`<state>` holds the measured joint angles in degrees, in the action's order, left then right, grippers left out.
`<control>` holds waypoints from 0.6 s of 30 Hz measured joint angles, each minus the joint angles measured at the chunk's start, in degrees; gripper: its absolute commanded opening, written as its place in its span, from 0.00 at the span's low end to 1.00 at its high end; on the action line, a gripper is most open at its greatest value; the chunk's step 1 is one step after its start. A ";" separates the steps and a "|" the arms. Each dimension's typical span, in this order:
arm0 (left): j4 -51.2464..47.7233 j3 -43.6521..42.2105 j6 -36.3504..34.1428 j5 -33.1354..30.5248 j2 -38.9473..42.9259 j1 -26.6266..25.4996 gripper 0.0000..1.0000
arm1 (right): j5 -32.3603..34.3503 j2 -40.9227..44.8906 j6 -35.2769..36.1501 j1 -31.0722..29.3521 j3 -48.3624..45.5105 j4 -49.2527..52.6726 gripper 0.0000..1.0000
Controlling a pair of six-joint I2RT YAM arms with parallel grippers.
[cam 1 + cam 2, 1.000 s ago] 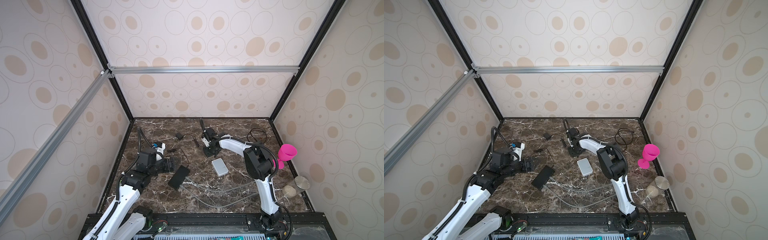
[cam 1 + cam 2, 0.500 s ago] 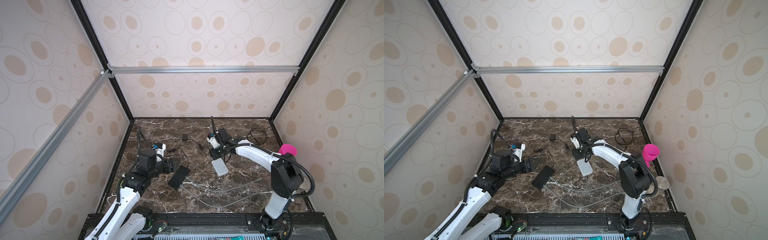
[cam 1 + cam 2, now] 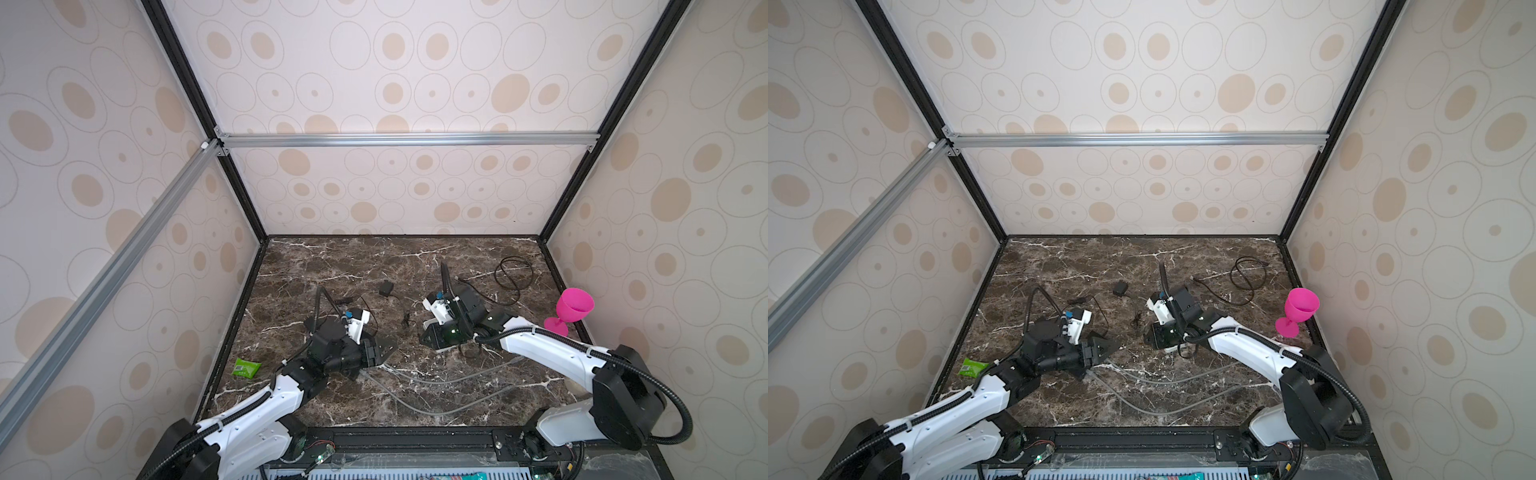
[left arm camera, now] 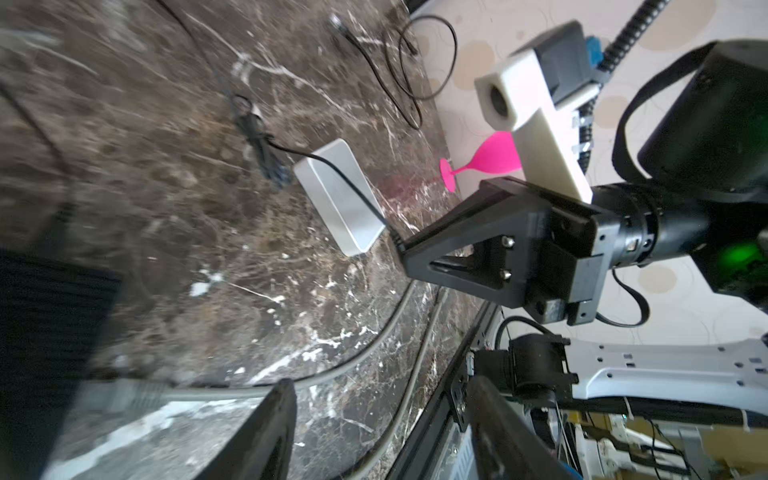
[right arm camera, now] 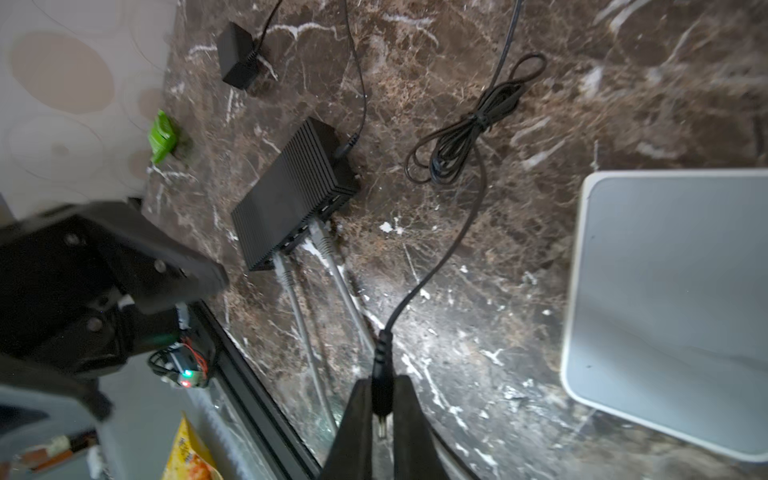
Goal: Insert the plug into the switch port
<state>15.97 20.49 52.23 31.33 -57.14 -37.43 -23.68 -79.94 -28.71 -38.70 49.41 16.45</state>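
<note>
Swung frontward since a second ago, our right gripper (image 5: 380,390) stays clamped on the plug (image 5: 383,353), right of the switch (image 5: 291,195), apart from it. Our left gripper (image 4: 382,384), jaws apart, hovers just over that switch; two grey cables (image 5: 299,316) enter it.

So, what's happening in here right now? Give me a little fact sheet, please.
Right gripper: shut on the black plug, near the white box
Left gripper: open, empty, beside the switch
Switch: black, on the table, two grey cables plugged in
Held plug: apart from the switch, not inserted
Also there: pink goblet
</note>
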 measured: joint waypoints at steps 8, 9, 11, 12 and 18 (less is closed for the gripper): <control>-0.66 1.66 -0.63 -7.28 -3.89 -7.39 0.58 | 5.03 4.90 -15.08 -3.89 -6.78 -10.05 0.13; -1.73 1.73 -0.90 -8.15 -3.50 -7.48 0.59 | 6.47 4.87 -15.65 -4.57 -6.75 -9.99 0.14; -3.85 1.75 -1.27 -10.29 -2.60 -7.48 0.59 | 9.75 4.48 -16.50 -6.34 -6.58 -8.74 0.15; -4.98 1.79 -1.38 -11.21 -2.05 -7.48 0.59 | 11.32 3.89 -17.07 -7.48 -6.43 -7.96 0.15; -11.28 2.32 -2.10 -15.80 1.62 -7.45 0.61 | 18.14 -4.33 -23.02 -14.53 -3.87 -3.89 0.17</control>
<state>4.69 22.81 50.13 15.53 -55.53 -44.88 -5.54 -84.27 -51.72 -53.23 45.54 12.56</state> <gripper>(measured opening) 0.599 0.139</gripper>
